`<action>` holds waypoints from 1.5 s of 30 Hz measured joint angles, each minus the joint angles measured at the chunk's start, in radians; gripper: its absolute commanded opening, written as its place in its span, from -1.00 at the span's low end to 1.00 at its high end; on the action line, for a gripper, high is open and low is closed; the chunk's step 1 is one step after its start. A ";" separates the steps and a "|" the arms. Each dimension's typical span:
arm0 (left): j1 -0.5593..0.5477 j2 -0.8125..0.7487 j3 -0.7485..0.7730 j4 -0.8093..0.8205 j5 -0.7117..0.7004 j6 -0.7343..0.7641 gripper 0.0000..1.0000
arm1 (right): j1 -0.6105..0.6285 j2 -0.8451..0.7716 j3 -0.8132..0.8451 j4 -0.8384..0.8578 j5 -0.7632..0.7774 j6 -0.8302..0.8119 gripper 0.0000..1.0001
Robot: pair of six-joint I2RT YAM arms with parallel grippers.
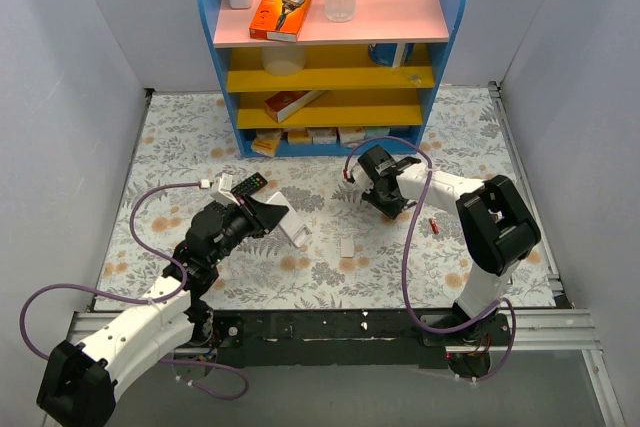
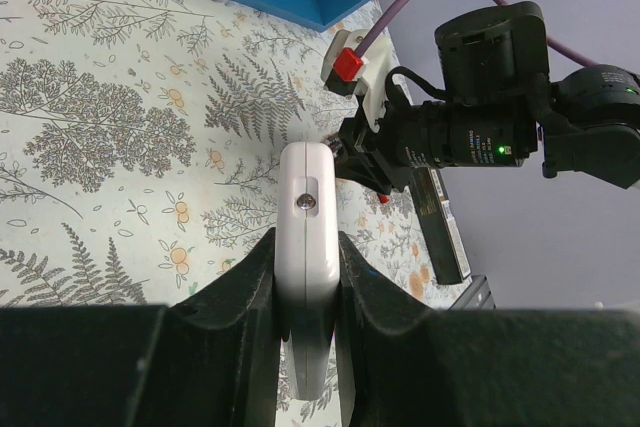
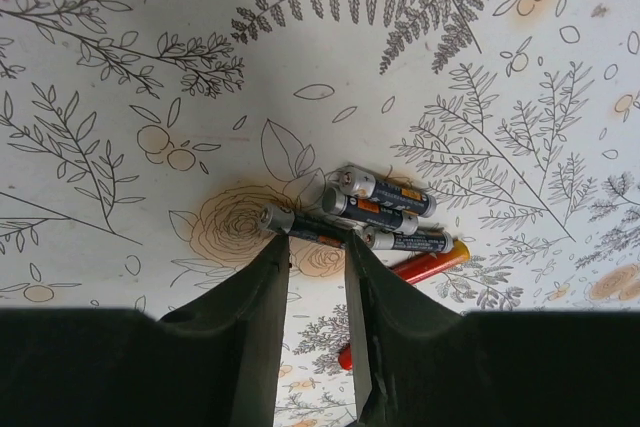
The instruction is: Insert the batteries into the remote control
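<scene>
My left gripper [image 1: 272, 215] is shut on the white remote control [image 1: 296, 228] and holds it on edge above the table. In the left wrist view the remote [image 2: 305, 182] is clamped between both fingers of the gripper [image 2: 306, 239], narrow end forward. Several batteries [image 3: 385, 209], dark with silvery ends, lie in a cluster on the floral cloth. My right gripper [image 3: 316, 243] is narrowly open just above them, and one battery [image 3: 300, 224] lies across its fingertips, not between them. In the top view the right gripper [image 1: 385, 199] hides the batteries.
A red-orange stick [image 3: 428, 264] lies beside the batteries. A black remote [image 1: 248, 185] lies behind my left gripper. A small white piece [image 1: 347, 246] lies mid-table, and a small red item [image 1: 433, 225] to the right. A blue shelf unit [image 1: 330, 47] stands at the back.
</scene>
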 measured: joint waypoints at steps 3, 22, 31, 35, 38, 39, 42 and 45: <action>0.000 0.000 0.000 -0.003 0.000 0.003 -1.00 | 0.000 0.007 -0.002 0.005 -0.015 -0.010 -0.30; 0.000 0.006 0.009 -0.011 0.000 0.007 -1.00 | 0.000 0.015 0.000 0.005 -0.103 -0.041 -0.77; 0.000 0.047 0.045 -0.027 0.027 0.006 -1.00 | 0.002 0.005 0.006 -0.001 -0.163 -0.034 -0.97; 0.000 0.121 0.109 -0.042 0.071 0.012 -1.00 | 0.022 -0.062 0.007 -0.014 -0.227 -0.026 -0.97; 0.008 0.198 0.170 -0.052 0.129 0.022 -1.00 | 0.061 -0.162 0.021 -0.022 -0.275 -0.016 -0.97; 0.014 0.229 0.192 -0.055 0.158 0.024 -1.00 | 0.075 -0.196 0.030 -0.021 -0.292 -0.016 -0.97; 0.049 0.314 0.241 -0.056 0.247 0.029 -1.00 | 0.113 -0.298 0.060 -0.017 -0.365 -0.014 -0.97; 0.095 0.389 0.269 -0.052 0.344 0.029 -1.00 | 0.140 -0.374 0.099 -0.016 -0.446 -0.031 -0.97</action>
